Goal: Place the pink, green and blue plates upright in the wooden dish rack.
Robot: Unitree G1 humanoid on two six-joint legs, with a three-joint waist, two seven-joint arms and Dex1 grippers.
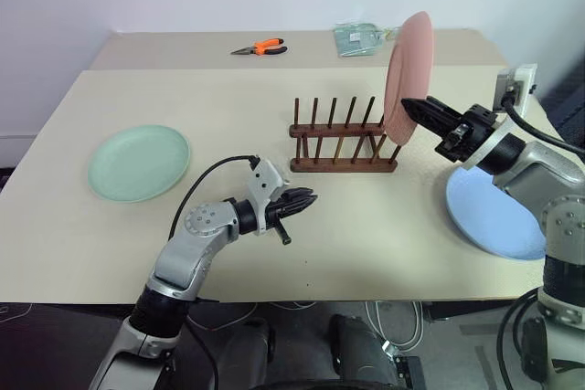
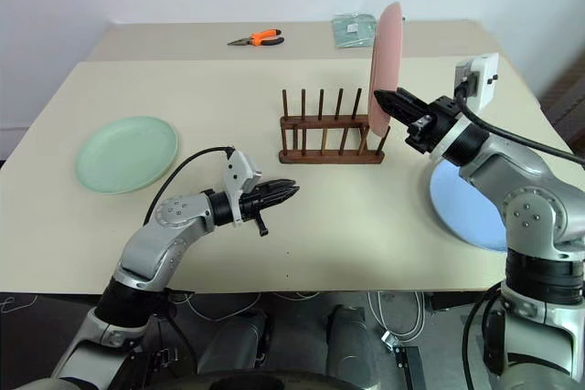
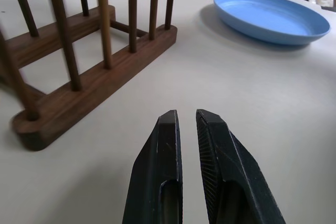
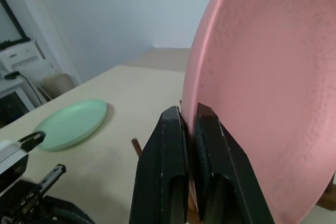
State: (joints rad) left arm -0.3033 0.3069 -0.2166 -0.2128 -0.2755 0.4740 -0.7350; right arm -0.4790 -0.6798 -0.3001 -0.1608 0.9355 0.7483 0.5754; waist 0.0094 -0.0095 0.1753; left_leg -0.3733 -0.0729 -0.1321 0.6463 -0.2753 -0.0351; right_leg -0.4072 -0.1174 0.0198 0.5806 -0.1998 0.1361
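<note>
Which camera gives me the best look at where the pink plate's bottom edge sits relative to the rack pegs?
The right eye view: the pink plate, upright in the right gripper, meets the wooden dish rack at its right end. The left eye view shows the same. The right wrist view shows the plate's face; the left wrist view shows pegs.

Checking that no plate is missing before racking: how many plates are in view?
3. The pink plate is upright in the right tool at the rack's right end; the green plate lies flat at the table's left; the blue plate lies flat at its right.
</note>
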